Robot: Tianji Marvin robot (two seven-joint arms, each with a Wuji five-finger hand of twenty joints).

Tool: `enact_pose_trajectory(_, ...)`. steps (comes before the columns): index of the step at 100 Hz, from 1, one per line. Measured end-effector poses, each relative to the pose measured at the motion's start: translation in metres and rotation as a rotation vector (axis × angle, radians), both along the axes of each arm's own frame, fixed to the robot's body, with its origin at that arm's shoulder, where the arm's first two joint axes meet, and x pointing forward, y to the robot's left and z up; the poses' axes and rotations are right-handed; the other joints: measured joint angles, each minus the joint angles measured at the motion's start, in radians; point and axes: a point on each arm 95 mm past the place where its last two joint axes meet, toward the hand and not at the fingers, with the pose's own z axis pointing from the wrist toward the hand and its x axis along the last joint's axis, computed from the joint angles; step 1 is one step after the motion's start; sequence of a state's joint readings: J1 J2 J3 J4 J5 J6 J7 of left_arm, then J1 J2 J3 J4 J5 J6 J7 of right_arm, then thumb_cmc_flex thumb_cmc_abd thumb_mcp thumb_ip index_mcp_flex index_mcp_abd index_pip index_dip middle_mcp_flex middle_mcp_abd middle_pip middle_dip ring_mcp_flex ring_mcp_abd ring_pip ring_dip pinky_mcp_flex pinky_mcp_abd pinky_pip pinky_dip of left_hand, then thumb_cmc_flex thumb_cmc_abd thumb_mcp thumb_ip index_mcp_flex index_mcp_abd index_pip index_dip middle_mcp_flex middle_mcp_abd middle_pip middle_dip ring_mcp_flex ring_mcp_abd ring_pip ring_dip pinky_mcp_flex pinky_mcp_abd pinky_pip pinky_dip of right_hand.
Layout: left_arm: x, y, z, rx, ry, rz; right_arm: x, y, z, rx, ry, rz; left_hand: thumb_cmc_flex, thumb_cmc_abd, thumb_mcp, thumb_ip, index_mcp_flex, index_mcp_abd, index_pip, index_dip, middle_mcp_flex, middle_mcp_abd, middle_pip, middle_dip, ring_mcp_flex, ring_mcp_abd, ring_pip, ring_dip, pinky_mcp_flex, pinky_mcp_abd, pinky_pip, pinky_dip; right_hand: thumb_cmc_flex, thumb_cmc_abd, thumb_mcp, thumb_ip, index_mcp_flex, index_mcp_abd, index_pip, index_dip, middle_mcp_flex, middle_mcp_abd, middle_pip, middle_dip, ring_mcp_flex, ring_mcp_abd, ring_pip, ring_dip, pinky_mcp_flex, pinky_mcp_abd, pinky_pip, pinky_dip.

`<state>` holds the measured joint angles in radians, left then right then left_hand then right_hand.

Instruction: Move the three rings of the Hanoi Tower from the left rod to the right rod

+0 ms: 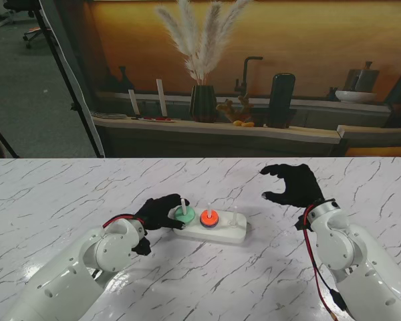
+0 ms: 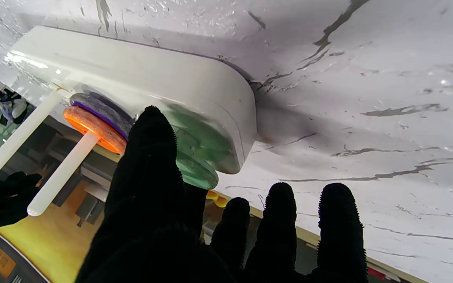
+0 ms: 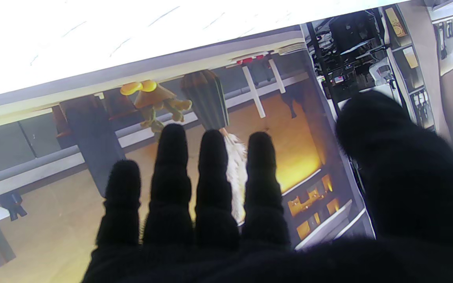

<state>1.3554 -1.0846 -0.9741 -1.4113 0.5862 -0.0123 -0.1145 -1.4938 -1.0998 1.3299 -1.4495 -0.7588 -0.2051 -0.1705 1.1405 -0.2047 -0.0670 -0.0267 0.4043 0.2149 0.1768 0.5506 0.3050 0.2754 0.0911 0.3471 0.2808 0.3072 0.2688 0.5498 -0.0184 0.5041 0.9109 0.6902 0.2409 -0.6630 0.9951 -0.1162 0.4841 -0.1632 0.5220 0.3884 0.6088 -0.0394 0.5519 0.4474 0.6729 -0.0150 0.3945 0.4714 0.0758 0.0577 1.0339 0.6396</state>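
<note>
left robot hand (image 1: 162, 212) seemingly pinching green ring (image 1: 184, 215) — fingers curled.

You see a white marble desk (image 1: 67, 194); behind it a shelf (image 1: 214, 124) with a dark vase (image 1: 202, 102) of pampas grass, before an orange-lit wall (image 1: 307, 40).

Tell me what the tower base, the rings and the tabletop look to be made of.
Tower base: likely glossy white plastic, smooth rounded edges with highlights. Green ring and orange ring: possibly matte marbled plastic or resin. Tabletop: white marble-look, grey veins; maybe laminate.
</note>
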Motion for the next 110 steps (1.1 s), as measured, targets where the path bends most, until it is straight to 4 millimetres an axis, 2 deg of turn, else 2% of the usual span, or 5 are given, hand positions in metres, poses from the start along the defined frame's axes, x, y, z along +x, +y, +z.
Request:
enact_pose_trajectory(38, 0.000, 0.003, 0.014, -0.028, -0.038, 0.016, 0.000, 0.001, -0.002, -0.001, 0.009, 0.003, 0.008, 0.000, -0.008, 0.000, 0.000, 0.000, 0.013, 0.003, 0.010, -0.001, 0.011, 0.007, 0.000, 0.000, 0.000, 0.000, 0.000, 0.000, 0.000, 0.000, 0.000, 0.000, 0.000, 0.000, 0.000, 0.000, 0.000, 0.000, 0.000, 0.000, 0.000, 0.000, 0.000, 0.000, 0.000, 0.000, 0.000, 0.000, 0.000, 0.000)
enact_pose_trajectory(110, -0.003, 0.002, 0.064, -0.061, -0.110, -0.020, -0.001, 0.001, -0.006, 0.000, 0.021, 0.000, 0.018, -0.001, -0.008, 0.000, 0.000, 0.000, 0.019, 0.003, 0.021, -0.001, 0.022, 0.007, 0.028, 0.001, 0.001, 0.000, 0.002, 0.001, 0.000, 0.000, 0.000, 0.000, 0.000, 0.000, 0.000, 0.000, 0.000, 0.000, 0.000, 0.000, 0.000, -0.009, 0.000, 0.000, 0.000, 0.000, 0.000, 0.000, 0.000, 0.000)
